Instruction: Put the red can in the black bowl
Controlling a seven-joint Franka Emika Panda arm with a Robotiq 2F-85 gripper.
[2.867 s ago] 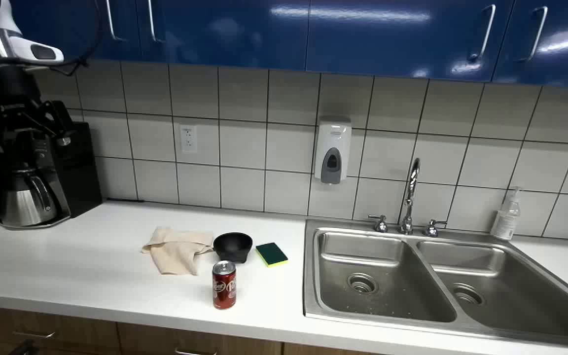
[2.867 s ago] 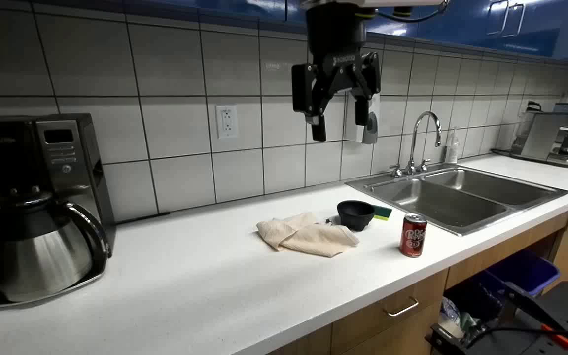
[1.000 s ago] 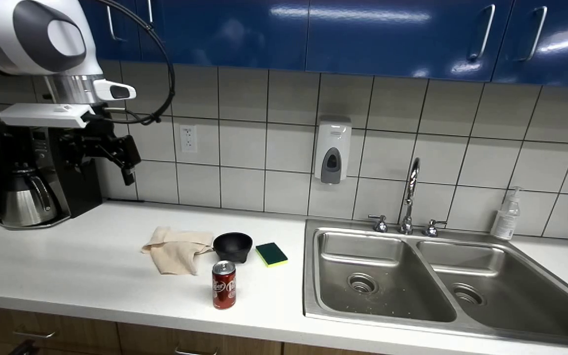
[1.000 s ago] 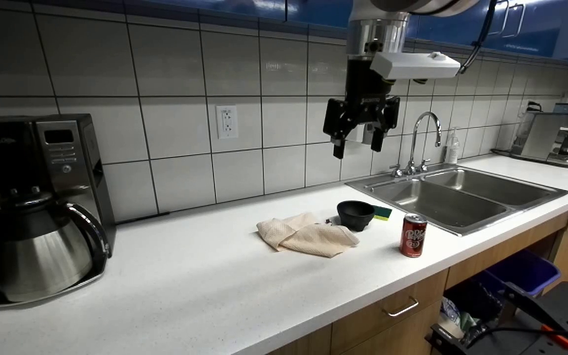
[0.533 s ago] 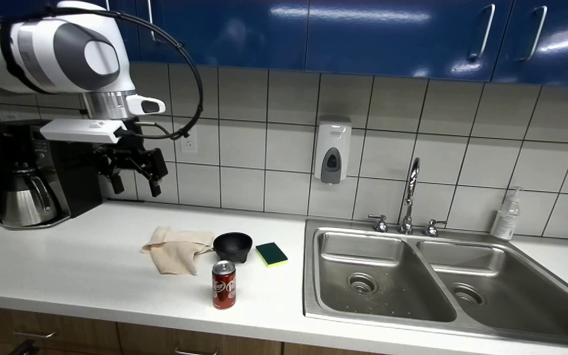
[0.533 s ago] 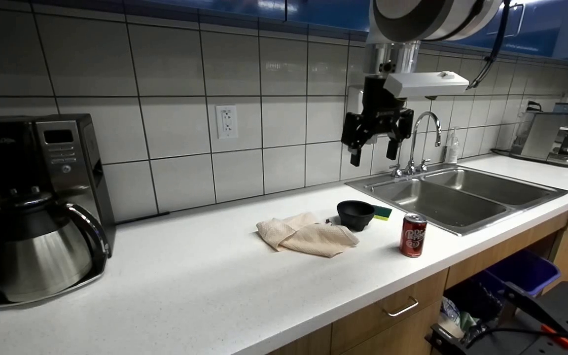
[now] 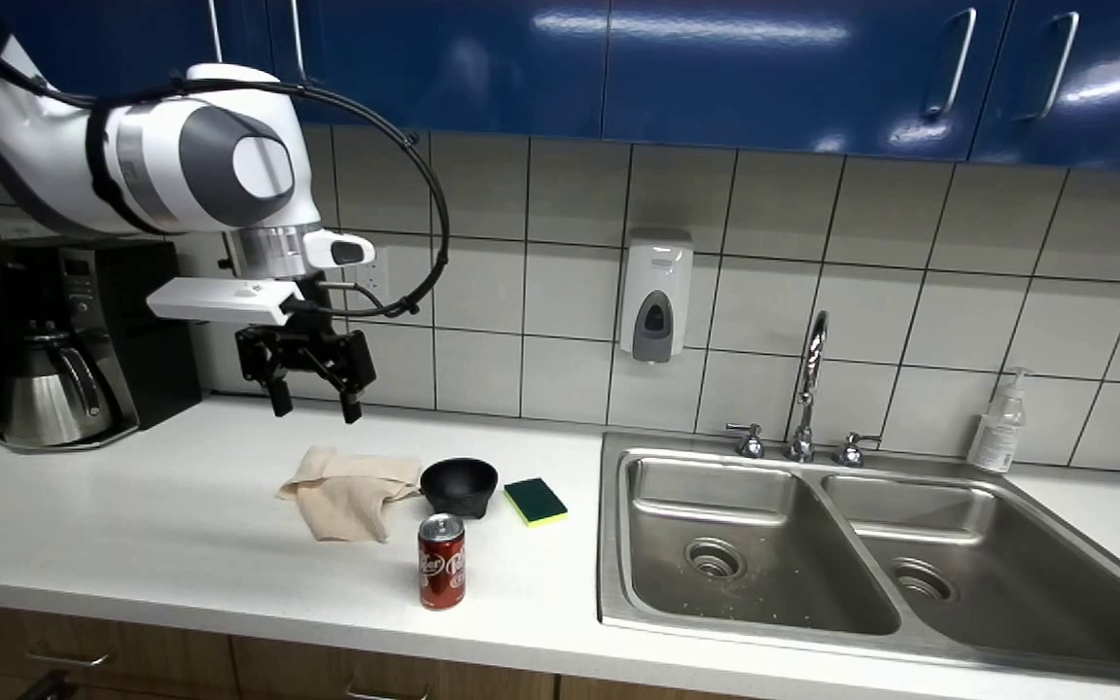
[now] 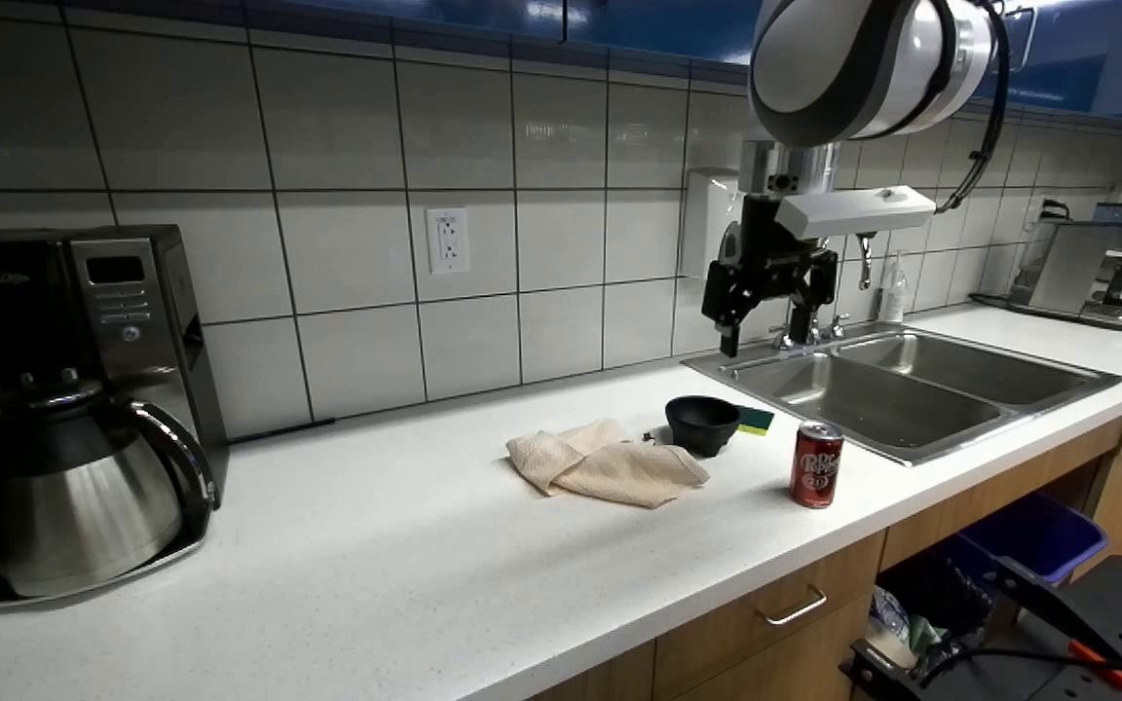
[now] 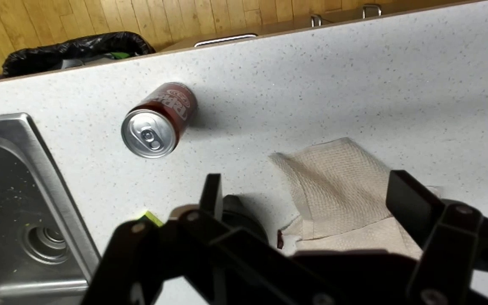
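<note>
Wrist view: we've got the can (image 9: 159, 120) standing at 11 o'clock from the part-hidden bowl (image 9: 246, 219), gripper (image 9: 306, 182) spread wide apart.

Open counter (image 9: 244, 114) rings the red can (image 9: 159, 120); the black bowl (image 8: 703, 428) stands near.

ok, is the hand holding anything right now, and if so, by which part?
Nothing is held. The hand hangs open and empty; the red can stands upright on the counter, untouched.
</note>
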